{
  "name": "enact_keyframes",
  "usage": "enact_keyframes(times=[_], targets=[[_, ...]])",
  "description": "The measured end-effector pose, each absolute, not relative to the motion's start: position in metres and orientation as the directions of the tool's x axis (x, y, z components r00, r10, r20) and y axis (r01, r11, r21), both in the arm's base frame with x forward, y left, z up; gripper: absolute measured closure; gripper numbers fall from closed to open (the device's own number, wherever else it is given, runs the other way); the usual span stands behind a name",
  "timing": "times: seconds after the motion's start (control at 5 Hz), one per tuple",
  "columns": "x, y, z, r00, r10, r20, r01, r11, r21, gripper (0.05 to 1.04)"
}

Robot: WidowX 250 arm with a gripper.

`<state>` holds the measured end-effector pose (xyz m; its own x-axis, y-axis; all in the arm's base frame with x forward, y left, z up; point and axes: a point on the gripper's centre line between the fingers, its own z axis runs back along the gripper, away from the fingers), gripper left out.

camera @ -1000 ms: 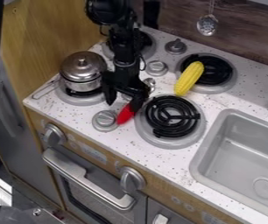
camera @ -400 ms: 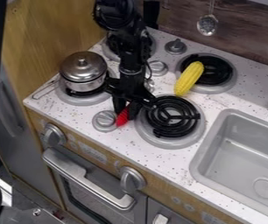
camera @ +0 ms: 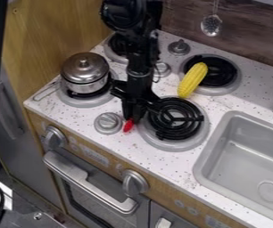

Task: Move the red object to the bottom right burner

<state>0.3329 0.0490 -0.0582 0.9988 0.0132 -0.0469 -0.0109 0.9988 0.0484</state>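
Observation:
The black gripper (camera: 131, 118) points down at the counter, between a grey knob and the bottom right burner (camera: 172, 143). Its fingers are close together on the red object (camera: 129, 126), whose red tip shows just below them. The rest of that object is hidden by the gripper. The burner, a black coil in a grey ring, lies immediately to the right of the gripper, with no object on its coil.
A lidded metal pot (camera: 84, 75) stands on the left burner. Yellow corn (camera: 192, 80) rests partly on the back right burner. The knob (camera: 108, 123) is close on the gripper's left, and a grey sink (camera: 246, 156) lies at right.
The gripper has come down and slightly right, and its fingers have drawn together around the red object. Less of that object shows, its visible tip slightly lower and farther right.

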Motion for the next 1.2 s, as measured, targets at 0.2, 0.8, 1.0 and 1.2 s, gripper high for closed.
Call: enact_keyframes(times=[0.2,0.8,1.0,1.2], targets=[[0.337,0.008,-0.028,0.998,-0.057,0.041,0.056,0.998,0.034,0.966],[0.324,-0.053,-0.024,0.984,-0.173,0.034,0.17,0.983,0.063,0.966],[0.329,-0.05,-0.035,0.987,-0.162,0.003,0.161,0.984,0.075,0.966],[0.335,-0.04,-0.04,0.991,-0.135,-0.015,0.136,0.987,0.082,0.966]])
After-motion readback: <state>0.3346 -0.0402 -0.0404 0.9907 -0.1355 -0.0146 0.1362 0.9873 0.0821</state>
